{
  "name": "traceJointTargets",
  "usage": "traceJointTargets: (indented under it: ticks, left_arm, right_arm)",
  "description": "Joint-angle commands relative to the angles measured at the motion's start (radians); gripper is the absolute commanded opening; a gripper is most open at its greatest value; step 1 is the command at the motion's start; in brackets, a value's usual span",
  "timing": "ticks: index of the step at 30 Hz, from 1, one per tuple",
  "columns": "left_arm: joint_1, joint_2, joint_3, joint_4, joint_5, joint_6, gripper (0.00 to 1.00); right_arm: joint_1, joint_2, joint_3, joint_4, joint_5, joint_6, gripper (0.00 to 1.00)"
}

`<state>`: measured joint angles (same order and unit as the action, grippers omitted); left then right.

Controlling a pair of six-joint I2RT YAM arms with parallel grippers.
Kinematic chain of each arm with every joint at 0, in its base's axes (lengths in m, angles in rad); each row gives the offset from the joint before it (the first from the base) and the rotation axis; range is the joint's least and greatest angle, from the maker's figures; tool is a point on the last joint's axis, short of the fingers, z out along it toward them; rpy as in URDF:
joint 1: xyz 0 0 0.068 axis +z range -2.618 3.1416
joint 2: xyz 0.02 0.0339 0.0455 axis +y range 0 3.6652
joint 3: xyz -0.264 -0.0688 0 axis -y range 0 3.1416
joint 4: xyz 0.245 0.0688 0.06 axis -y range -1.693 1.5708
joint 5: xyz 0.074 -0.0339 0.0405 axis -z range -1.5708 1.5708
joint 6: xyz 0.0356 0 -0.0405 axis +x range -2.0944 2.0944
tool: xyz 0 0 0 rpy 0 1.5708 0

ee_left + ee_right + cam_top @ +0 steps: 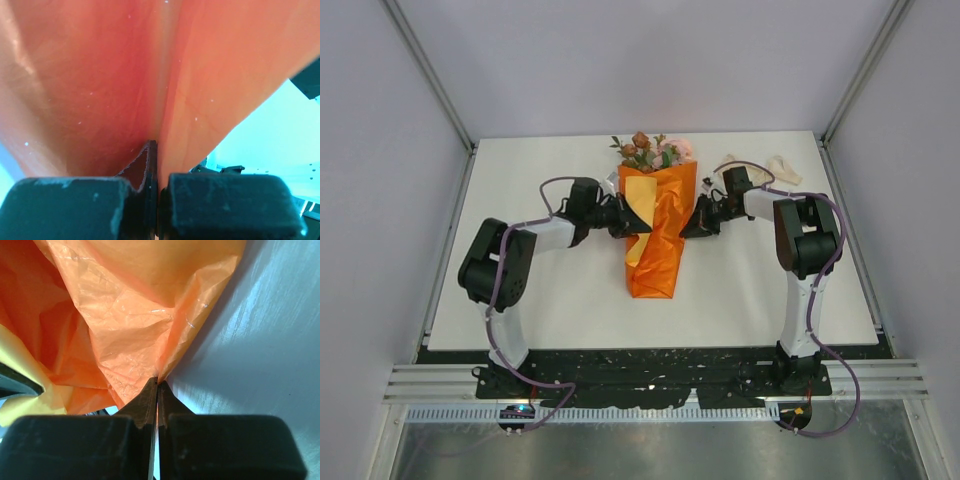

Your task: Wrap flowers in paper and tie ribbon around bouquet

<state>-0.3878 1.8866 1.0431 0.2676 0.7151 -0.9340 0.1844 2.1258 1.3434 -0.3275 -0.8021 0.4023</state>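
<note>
The orange paper (pixel 658 240) lies folded round the flowers (pixel 652 151) in the middle of the table. Pink and rust-brown blooms and green leaves stick out at its far end. My left gripper (pixel 626 221) is at the paper's left side and shut on a fold of it; in the left wrist view the paper (pixel 100 75) fills the frame and runs down between the closed left gripper (pixel 156 150). My right gripper (pixel 696 226) is at the paper's right edge. In its wrist view the right gripper (pixel 157 382) is shut on the crinkled paper (pixel 135 315). The cream ribbon (pixel 782 166) lies at the back right.
The white table (pixel 520 290) ends at grey walls on the left, right and back. A paler yellow flap (pixel 640 188) of the paper's reverse faces up near the blooms. The right arm's elbow (pixel 805 235) stands between the bouquet and the table's right edge.
</note>
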Motion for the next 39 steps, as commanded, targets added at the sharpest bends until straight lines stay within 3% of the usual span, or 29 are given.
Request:
traceJointTargets:
  ticks: [1,12,13,15,16,17,19,21,23,25,26,29,33,37,39]
  left_arm:
    - [-0.043,0.037,0.067,0.091,-0.040,-0.043,0.00]
    - [-0.085,0.176,0.159,0.183,-0.059,-0.058,0.00]
    - [-0.085,0.190,0.170,0.197,-0.043,-0.065,0.04]
    - [-0.086,0.215,0.181,0.226,-0.011,-0.087,0.27]
    - [-0.086,0.224,0.173,0.266,0.003,-0.109,0.39]
    - [-0.088,0.229,0.163,0.306,0.009,-0.130,0.53]
    - [-0.085,0.236,0.146,0.363,0.026,-0.160,0.65]
    - [-0.085,0.246,0.137,0.409,0.038,-0.190,0.73]
    - [-0.085,0.259,0.124,0.482,0.046,-0.233,0.82]
    - [-0.086,0.272,0.124,0.527,0.050,-0.261,0.85]
    - [-0.086,0.278,0.124,0.545,0.050,-0.273,0.92]
    - [-0.086,0.290,0.130,0.567,0.049,-0.290,0.93]
    - [-0.086,0.304,0.129,0.584,0.038,-0.310,0.91]
    - [-0.085,0.304,0.118,0.594,0.032,-0.308,0.86]
    - [-0.083,0.309,0.115,0.602,0.030,-0.315,0.85]
  right_arm:
    - [0.015,-0.006,0.034,0.007,-0.006,-0.033,0.05]
    - [0.032,-0.020,0.027,0.002,-0.017,-0.045,0.05]
    - [0.032,-0.020,0.026,0.005,-0.023,-0.045,0.05]
    - [0.030,-0.021,0.022,0.008,-0.046,-0.043,0.06]
    - [0.030,-0.023,0.020,0.011,-0.052,-0.043,0.13]
    - [0.024,-0.032,0.014,0.013,-0.068,-0.037,0.29]
    - [0.001,-0.056,-0.013,0.039,-0.091,-0.017,0.53]
    - [-0.031,-0.087,-0.050,0.050,-0.103,-0.017,0.68]
    - [-0.066,-0.119,-0.090,0.064,-0.127,-0.019,0.76]
    - [-0.094,-0.154,-0.157,0.108,-0.146,-0.014,0.87]
    - [-0.106,-0.168,-0.182,0.134,-0.160,-0.001,0.89]
    - [-0.109,-0.214,-0.269,0.276,-0.177,0.065,0.99]
    - [-0.097,-0.222,-0.332,0.497,-0.189,0.207,0.97]
    - [-0.063,-0.179,-0.293,0.500,-0.087,0.228,1.00]
    - [-0.048,-0.132,-0.251,0.481,-0.059,0.217,0.86]
